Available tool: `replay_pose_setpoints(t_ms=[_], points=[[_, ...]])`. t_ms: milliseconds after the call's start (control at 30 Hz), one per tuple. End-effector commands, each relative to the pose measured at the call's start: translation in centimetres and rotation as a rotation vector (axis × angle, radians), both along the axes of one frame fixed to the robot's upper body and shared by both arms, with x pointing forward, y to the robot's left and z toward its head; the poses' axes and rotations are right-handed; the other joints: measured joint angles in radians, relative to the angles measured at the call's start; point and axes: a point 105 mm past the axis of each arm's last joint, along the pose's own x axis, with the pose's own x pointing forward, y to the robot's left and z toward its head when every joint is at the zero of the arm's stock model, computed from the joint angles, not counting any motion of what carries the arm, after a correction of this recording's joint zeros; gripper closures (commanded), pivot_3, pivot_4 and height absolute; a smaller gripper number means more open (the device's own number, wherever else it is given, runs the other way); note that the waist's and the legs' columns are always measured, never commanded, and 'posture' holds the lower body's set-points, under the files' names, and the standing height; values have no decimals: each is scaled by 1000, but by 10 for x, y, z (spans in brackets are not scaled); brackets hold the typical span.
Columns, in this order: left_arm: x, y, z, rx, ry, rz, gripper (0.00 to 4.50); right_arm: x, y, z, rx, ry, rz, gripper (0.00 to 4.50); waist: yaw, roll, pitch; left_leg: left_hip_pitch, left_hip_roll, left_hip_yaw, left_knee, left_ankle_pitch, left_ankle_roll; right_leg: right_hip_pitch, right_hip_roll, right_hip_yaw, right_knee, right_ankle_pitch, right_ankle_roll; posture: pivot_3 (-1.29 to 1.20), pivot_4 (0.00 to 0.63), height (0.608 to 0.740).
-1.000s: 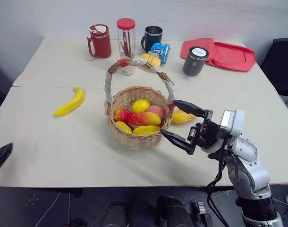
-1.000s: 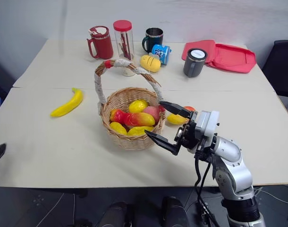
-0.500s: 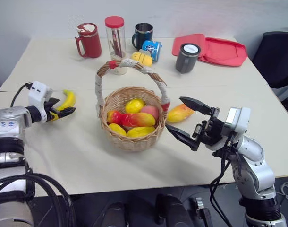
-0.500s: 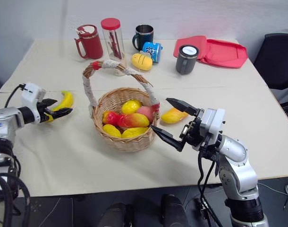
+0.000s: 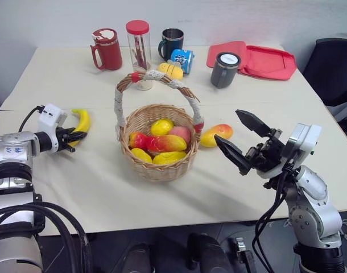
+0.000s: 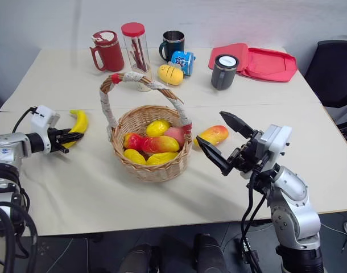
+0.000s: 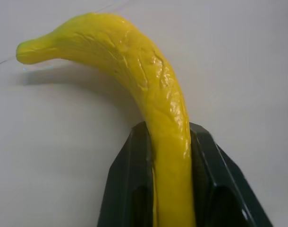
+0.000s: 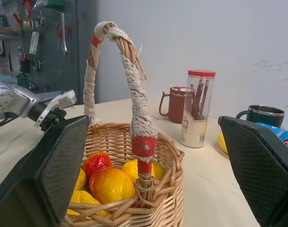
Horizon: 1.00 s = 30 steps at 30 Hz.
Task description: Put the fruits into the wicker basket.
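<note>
My left gripper [image 7: 170, 156] is clamped on the banana [image 7: 148, 94], its two black fingers [image 7: 130, 189] pressed against either side of the fruit's lower length while the curved tip arches away over the pale table [image 5: 94, 187]. From the head, that banana lies on the table on my left, well apart from the wicker basket [image 5: 156, 165].

My right gripper [image 5: 242, 139] hangs above the table with its jaws spread wide, holding nothing, just right of the basket. Between its fingers I look at the basket's arched handle [image 8: 130, 94], wrapped in whitish cord with a red band low on it.

The basket stands near the middle of the table and already holds several fruits, yellow ones and a red-to-yellow mango [image 5: 162, 142]. One more mango [image 5: 216, 135] lies on the table, just beside the basket's right wall.

Farther back stand a red lidded mug [image 5: 105, 50], a clear jar with a red lid [image 5: 139, 45], a dark mug [image 5: 170, 42], a blue can [image 5: 182, 57] on its side, a yellow striped toy, a grey tumbler [image 5: 224, 69] and a red tray [image 5: 264, 60].
</note>
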Motion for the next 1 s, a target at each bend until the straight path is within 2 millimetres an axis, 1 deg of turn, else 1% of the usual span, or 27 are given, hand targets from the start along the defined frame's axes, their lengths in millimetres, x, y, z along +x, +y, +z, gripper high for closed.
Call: replay_pose_setpoints(t_ms=[33, 67, 100, 133, 167, 200, 233, 267, 300, 333, 400, 433, 500, 567, 633, 667, 733, 800, 867, 933, 1000], points=[[-37, -14, 66, 28, -206, -189, 3919, -2, -7, 12, -8, -53, -5, 0, -7, 0, 0, 0, 0, -3, 0, 0, 0, -1, -1, 1, 0, 0, 0, 0, 150, 740], [-58, -25, 75, 31, -232, -282, 3919, -1, -7, 12, -18, -50, 3, 0, -6, 1, 0, 1, 0, -4, 0, -1, 1, -1, -1, 2, 0, 0, 0, 0, 150, 740], [-84, -36, 83, 18, -211, -375, 3919, 1, -8, 11, -31, -45, 15, 0, -11, 1, 1, 1, 1, -5, 0, -1, 1, 0, -2, 2, 0, 0, 0, 0, 150, 740], [-103, -45, 86, 12, -184, -439, 3919, 3, -8, 10, -40, -41, 24, 0, -15, 1, 1, 1, 3, -5, 0, -1, 1, -1, -3, 2, 0, 0, 0, 0, 150, 740], [-125, -60, 89, 31, -124, -513, 3919, 6, -10, 9, -54, -37, 27, 0, -14, 2, 1, 1, 4, -5, 0, -1, 2, 0, -3, 3, 0, 0, 0, 0, 150, 740], [-138, -70, 88, 45, -77, -548, 3919, 8, -11, 8, -63, -35, 28, 0, -13, 3, 2, 1, 3, -5, 0, -2, 2, 0, -3, 2, 0, 0, 0, 0, 150, 740], [-154, -85, 88, 44, -20, -604, 3919, 11, -14, 6, -70, -29, 24, 0, -4, 4, 3, 1, 4, -6, 1, -2, 2, 1, -3, 3, -1, 0, 0, 0, 150, 740], [-165, -99, 88, 37, 24, -650, 3919, 13, -16, 5, -83, -25, 22, 0, 3, 5, 4, 2, 3, -7, 1, -1, 3, 2, -3, 2, 0, 0, 1, 0, 150, 740], [-172, -107, 88, 28, 48, -672, 3919, 15, -18, 4, -90, -23, 22, 0, 10, 7, 5, 2, 3, -7, 2, -1, 3, 2, -4, 3, -1, 0, 1, 0, 150, 740], [-177, -121, 86, 19, 58, -716, 3919, 18, -20, 3, -94, -20, 22, 0, 18, 9, 5, 2, 2, -9, 2, -1, 4, 3, -6, 3, -2, 0, 1, 0, 150, 740], [-180, -138, 84, 7, 51, -757, 3919, 21, -21, 3, -100, -19, 27, 0, 28, 12, 6, 4, 0, -9, 2, 0, 4, 4, -6, 6, -1, 0, 1, 0, 150, 740], [-178, -149, 82, -5, 46, -782, 3919, 22, -22, 2, -106, -20, 29, 0, 29, 12, 6, 4, 0, -9, 2, 1, 3, 4, -6, 9, -1, 0, 1, 0, 150, 740], [-166, -168, 76, -15, 25, -787, 3919, 24, -21, 2, -113, -24, 32, 0, 34, 14, 6, 4, 0, -11, 2, 2, 2, 4, -5, 13, 0, 0, 0, 0, 150, 740], [-146, -182, 71, -34, 4, -749, 3919, 23, -21, 1, -118, -26, 32, 0, 33, 14, 5, 3, -1, -12, 2, 3, 1, 4, -5, 13, 1, 1, -1, 0, 150, 740], [-133, -187, 65, -9, 10, -713, 3919, 21, -22, -2, -127, -23, 18, 0, 31, 14, 5, 3, -3, -11, 2, 3, 1, 3, -3, 13, 4, 1, -1, 0, 150, 740], [-127, -186, 60, 47, 5, -698, 3919, 21, -25, -4, -128, -20, -3, 0, 29, 14, 5, 2, -3, -11, 2, 2, 1, 3, -3, 12, 4, 1, -1, 0, 150, 740], [-116, -187, 59, 63, -8, -663, 3919, 19, -30, -10, -131, -10, -35, 0, 27, 14, 5, 2, -3, -9, 1, 2, 1, 2, -1, 10, 2, 1, 0, 0, 150, 740], [-111, -194, 63, 34, -39, -685, 3919, 17, -34, -14, -129, -4, -58, 0, 29, 14, 5, 1, -2, -8, 0, 2, 0, 1, 0, 7, 0, 1, 0, 0, 150, 740], [-107, -202, 68, 46, -113, -721, 3213, 15, -37, -14, -125, -7, -77, 0, 28, 14, 5, 1, -2, -8, 0, 2, 1, 1, 0, 7, 0, 1, 0, 0, 150, 740], [-106, -207, 72, 44, -171, -748, 2679, 12, -42, -13, -113, -20, -101, 0, 30, 14, 5, 2, -2, -8, 1, 2, 1, 1, 0, 7, 0, 2, 0, 0, 150, 740], [-111, -208, 74, 16, -196, -769, 2057, 9, -48, -13, -107, -23, -131, 0, 30, 14, 5, 2, -2, -8, 1, 2, 1, 1, 0, 7, 0, 2, 0, 0, 150, 740]])
